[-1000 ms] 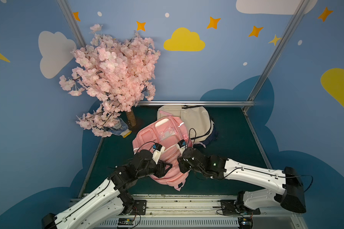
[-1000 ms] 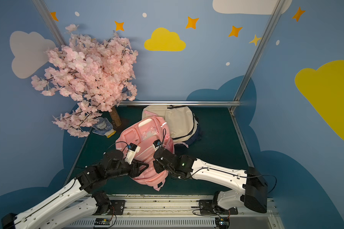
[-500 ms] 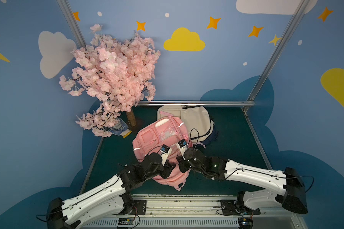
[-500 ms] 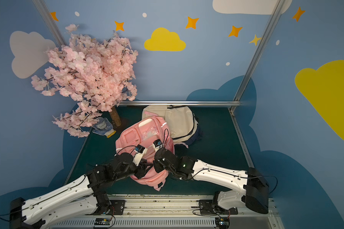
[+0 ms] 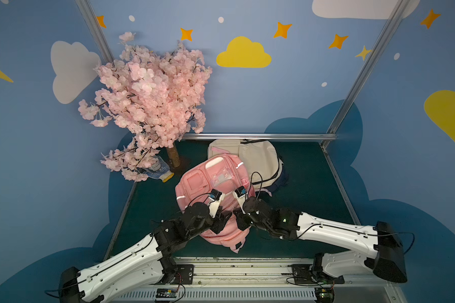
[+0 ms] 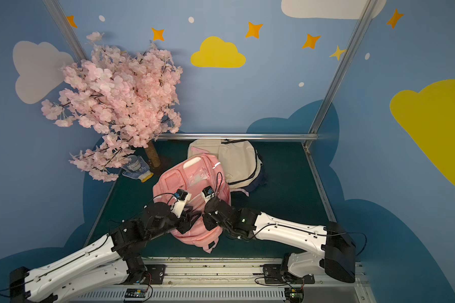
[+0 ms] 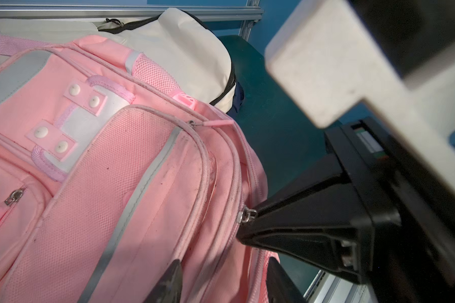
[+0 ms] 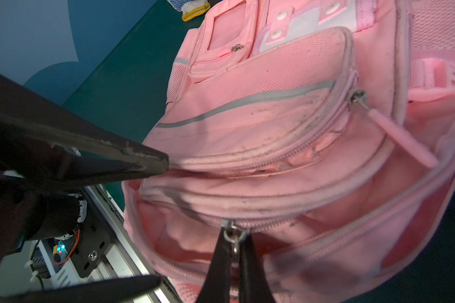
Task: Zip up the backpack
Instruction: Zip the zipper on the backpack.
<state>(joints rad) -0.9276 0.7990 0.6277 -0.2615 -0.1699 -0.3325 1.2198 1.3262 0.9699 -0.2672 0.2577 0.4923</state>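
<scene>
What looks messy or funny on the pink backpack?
On the pink backpack, the big pocket gapes open; its zipper is only partly closed, with the right gripper pinching the zipper slider. Dark dirty smudges mark the fabric beside the zips. The pack also lies partly over a cream backpack.

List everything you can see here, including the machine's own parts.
Pink backpack: one, pink, mid-table, main zip partly open.
Cream backpack: one, cream, right behind it.
Blossom tree: one, pink, far left corner.
Glove: one, blue-white, yellow cuff, by the trunk.
Table: one, dark green, under everything.
Held zipper pull: one, metal, main zip; two more on front pockets.
Left pincer: one, black, jaws apart at the backpack's near end.
Right pincer: one, black, shut on that zipper pull.
</scene>
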